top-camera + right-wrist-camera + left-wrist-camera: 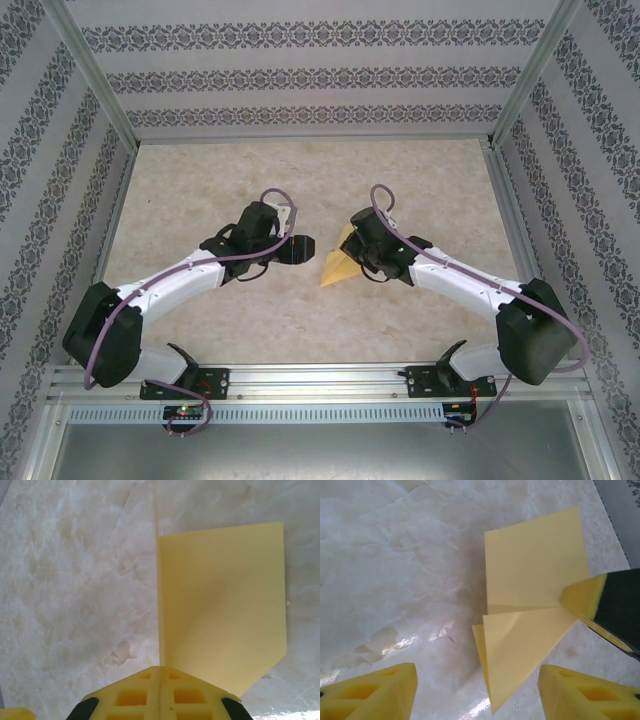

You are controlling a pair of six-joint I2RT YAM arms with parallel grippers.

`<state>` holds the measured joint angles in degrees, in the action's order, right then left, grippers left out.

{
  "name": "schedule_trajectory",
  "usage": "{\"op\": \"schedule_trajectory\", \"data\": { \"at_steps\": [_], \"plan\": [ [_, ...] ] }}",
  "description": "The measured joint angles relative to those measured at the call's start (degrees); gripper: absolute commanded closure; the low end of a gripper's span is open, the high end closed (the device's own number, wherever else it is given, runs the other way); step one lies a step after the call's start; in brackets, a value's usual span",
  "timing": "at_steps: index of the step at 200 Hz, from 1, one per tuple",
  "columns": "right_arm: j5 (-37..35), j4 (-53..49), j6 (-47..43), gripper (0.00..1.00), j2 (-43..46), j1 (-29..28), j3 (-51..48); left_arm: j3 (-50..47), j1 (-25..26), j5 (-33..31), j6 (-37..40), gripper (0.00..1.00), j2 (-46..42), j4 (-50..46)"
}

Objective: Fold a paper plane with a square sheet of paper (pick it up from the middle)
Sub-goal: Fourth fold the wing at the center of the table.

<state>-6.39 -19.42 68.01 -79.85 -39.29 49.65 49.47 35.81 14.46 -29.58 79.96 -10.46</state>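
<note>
The yellow-orange sheet of paper (336, 264) is folded along a centre crease into a pointed shape, its tip toward the near left. My right gripper (353, 250) is shut on it at the crease. In the right wrist view the paper (225, 605) stands on edge and runs into the closed fingertips (160, 690). My left gripper (303, 248) is open just left of the paper. In the left wrist view its two yellow pads (375, 692) stand wide apart, with the paper's pointed flap (520, 645) reaching down between them and touching neither. The right gripper's fingertip (587, 597) pinches the fold at the right.
The marbled beige table (200, 190) is fenced by aluminium rails (110, 215) and patterned walls on three sides. The arms' bases sit on the near rail (320, 378). A grey rail edge (620, 510) shows beyond the paper in the left wrist view.
</note>
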Motion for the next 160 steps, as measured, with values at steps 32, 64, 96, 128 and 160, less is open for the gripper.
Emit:
{"op": "schedule_trajectory", "data": {
  "at_steps": [32,64,96,128,160],
  "plan": [
    [0.0,1.6,4.3,1.00,-2.9,-0.4,-0.5,-1.5,1.4,2.1,3.6,0.33,3.0,3.6],
    [0.0,2.0,9.1,1.00,-4.6,-0.4,-0.8,-5.9,3.7,3.1,7.7,0.38,5.7,10.6],
    [0.0,2.3,13.0,1.00,-5.1,-0.4,-0.9,-9.3,4.6,3.8,12.8,0.42,7.8,16.4],
    [0.1,2.5,15.7,1.00,-5.7,-0.4,-1.0,-12.8,4.9,4.3,17.8,0.44,8.6,24.1],
    [1.1,2.7,17.1,1.00,-6.9,-0.4,-1.0,-14.5,6.0,5.0,23.6,0.47,9.4,29.6]
  ]
}}
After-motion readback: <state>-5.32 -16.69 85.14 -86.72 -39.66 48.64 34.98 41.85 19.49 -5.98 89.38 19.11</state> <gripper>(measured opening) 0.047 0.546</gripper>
